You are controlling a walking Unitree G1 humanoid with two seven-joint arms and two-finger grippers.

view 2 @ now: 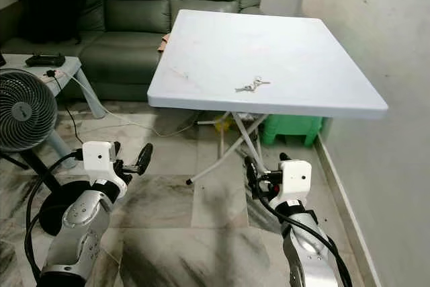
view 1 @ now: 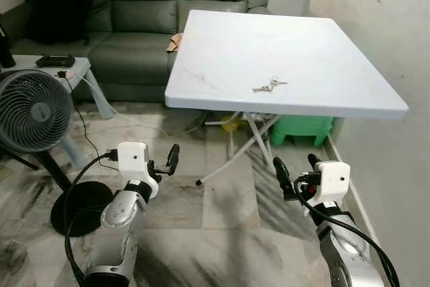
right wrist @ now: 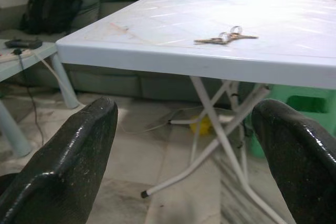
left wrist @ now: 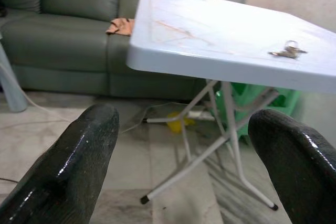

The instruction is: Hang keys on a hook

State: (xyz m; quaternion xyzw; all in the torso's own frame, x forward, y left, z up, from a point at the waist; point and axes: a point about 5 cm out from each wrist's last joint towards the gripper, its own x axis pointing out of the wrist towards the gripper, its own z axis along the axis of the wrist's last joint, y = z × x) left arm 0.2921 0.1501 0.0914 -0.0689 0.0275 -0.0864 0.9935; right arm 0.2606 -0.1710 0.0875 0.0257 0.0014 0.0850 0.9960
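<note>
While both arms are held out over the marble floor, the scene counts out as follows.

Keys: one small bunch of keys (view 1: 269,86) on a ring, lying flat on the white folding table (view 1: 222,52), near its front edge and a little right of centre; nothing touches it.

Table: one, square-topped, on crossed white metal legs, standing just beside the wall on the robot's right.

Grippers: two. The left gripper (view 1: 163,164) and the right gripper (view 1: 295,169) are both held a little above the level of the tabletop, well apart from the keys.

Left fingers: spread wide in the left wrist view, the two black fingers (left wrist: 68,171) apart with the floor and table legs seen between them; they grasp nothing and touch nothing.

Right fingers: likewise spread wide, the black pads (right wrist: 63,166) apart, empty (the keys sit on the tabletop beyond them).

Other things: one dark green sofa (view 1: 141,11) behind the table, one standing fan (view 1: 30,109) at the robot's left, one green plastic stool (view 1: 302,129) under the table's far side.

Hard to make out: how many keys are on the ring is too small to tell; a small orange-brown item on the sofa seat is partly cut off by the table edge.
</note>
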